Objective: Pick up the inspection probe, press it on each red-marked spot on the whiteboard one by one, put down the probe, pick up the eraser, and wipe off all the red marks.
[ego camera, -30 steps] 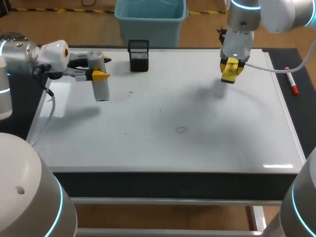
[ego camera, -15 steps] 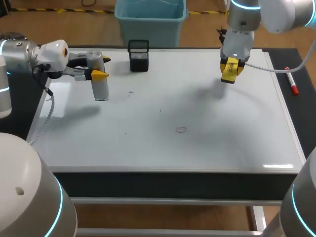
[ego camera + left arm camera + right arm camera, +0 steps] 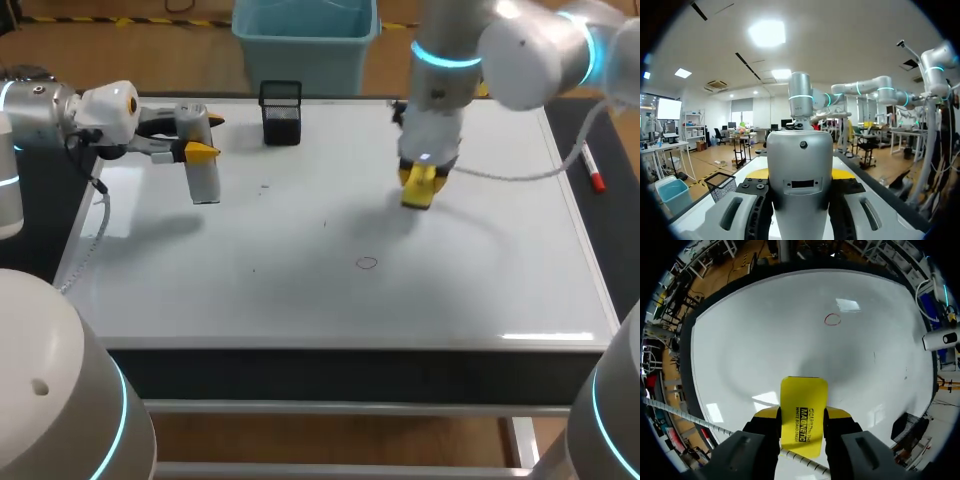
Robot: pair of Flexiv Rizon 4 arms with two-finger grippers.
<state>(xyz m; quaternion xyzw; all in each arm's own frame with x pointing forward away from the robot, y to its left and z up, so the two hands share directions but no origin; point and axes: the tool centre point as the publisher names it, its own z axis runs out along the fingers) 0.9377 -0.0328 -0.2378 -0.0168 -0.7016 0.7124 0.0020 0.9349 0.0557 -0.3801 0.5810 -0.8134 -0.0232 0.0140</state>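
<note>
The one red ring (image 3: 367, 263) I can find lies on the whiteboard (image 3: 300, 300) at 7 o'clock from the yellow eraser (image 3: 415, 196) pinched in my right gripper (image 3: 421, 180). I judge that coming down tilted or wide would smear it or skip part of it. My left gripper (image 3: 200, 150) clamps the probe (image 3: 205, 180) above the board's far left, not yet put down, so a slip there would drop it; at 2 o'clock from it, the black mesh basket (image 3: 281, 128) looks empty.

probe: pale-grey cylinder probe (image 3: 203, 175), upright-ish, clamped in left pincer (image 3: 205, 137) over the white whiteboard's (image 3: 300, 300) far-left part
eraser: flat yellow eraser (image 3: 803, 400), pinched in right pincer (image 3: 802, 412) over mid-board
mark: just one small red ring (image 3: 367, 263), roughly mid-board
</note>
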